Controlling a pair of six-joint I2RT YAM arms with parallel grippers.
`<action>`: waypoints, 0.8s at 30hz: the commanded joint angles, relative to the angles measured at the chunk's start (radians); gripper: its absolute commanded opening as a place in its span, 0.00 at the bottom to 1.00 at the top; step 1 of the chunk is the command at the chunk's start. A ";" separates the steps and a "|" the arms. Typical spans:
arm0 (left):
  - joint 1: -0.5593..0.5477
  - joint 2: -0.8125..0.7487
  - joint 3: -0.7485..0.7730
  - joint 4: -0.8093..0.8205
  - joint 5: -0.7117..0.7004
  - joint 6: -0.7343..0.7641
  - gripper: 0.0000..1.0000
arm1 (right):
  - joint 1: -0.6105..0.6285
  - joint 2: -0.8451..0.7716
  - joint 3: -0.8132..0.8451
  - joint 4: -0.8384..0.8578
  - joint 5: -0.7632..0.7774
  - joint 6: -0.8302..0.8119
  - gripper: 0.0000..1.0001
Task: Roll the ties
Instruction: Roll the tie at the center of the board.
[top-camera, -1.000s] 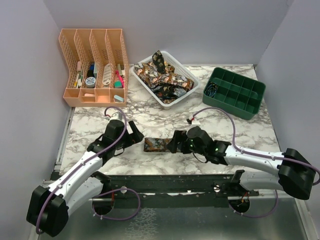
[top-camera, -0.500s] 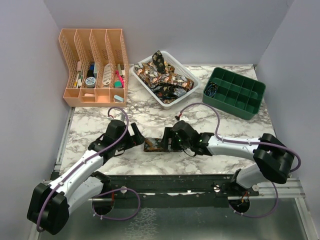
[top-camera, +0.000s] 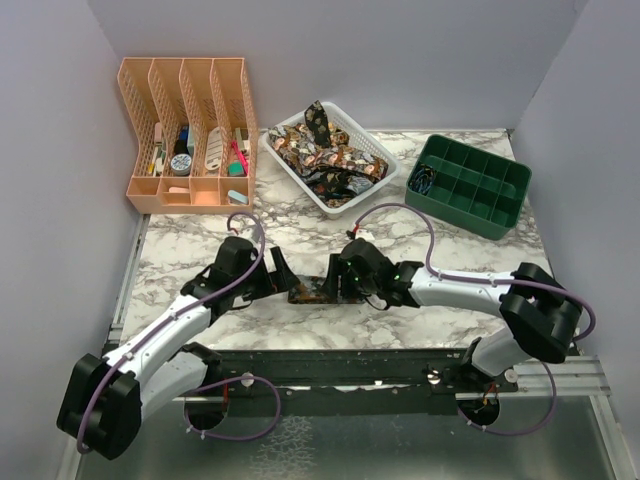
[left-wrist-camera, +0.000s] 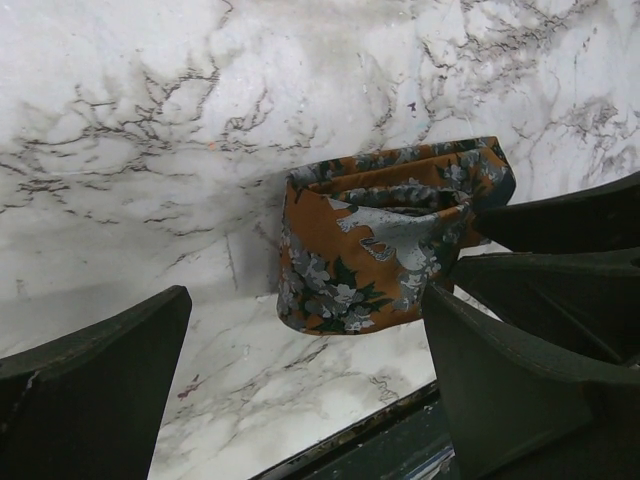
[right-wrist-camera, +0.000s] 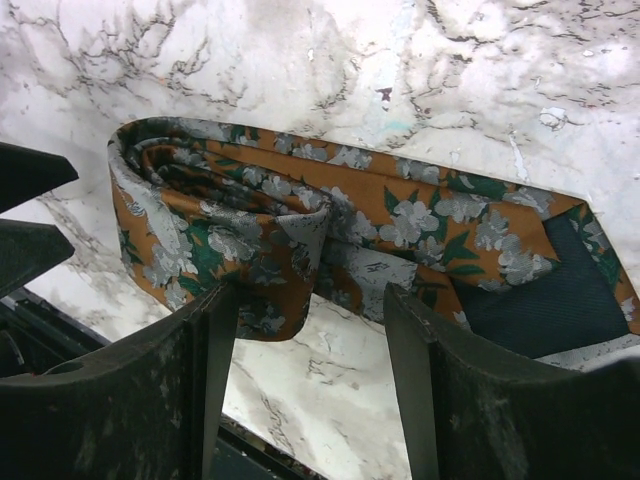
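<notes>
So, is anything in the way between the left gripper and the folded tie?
Nothing visible. Only bare marble tabletop lies between the open left gripper and the folded tie. The right gripper straddles the tie's other end, on the opposite side.

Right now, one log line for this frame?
tie: one end folded over, on marble table | left fingers: open, at folded end | right fingers: apart, straddling tie

Tie (right-wrist-camera: 400, 225): smooth woven cloth, slight sheen. Table (left-wrist-camera: 150, 100): glossy marble-look top. Right gripper (right-wrist-camera: 310, 295): matt black plastic, scuffed and dusty.
</notes>
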 joint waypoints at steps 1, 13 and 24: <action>0.005 0.042 -0.016 0.095 0.087 0.012 0.99 | -0.009 0.023 0.025 -0.038 0.014 -0.032 0.65; 0.005 0.072 -0.079 0.215 0.158 0.003 0.97 | -0.018 0.100 0.048 -0.105 0.058 -0.052 0.54; 0.005 0.142 -0.118 0.367 0.239 -0.023 0.91 | -0.027 0.106 0.039 -0.120 0.070 -0.048 0.53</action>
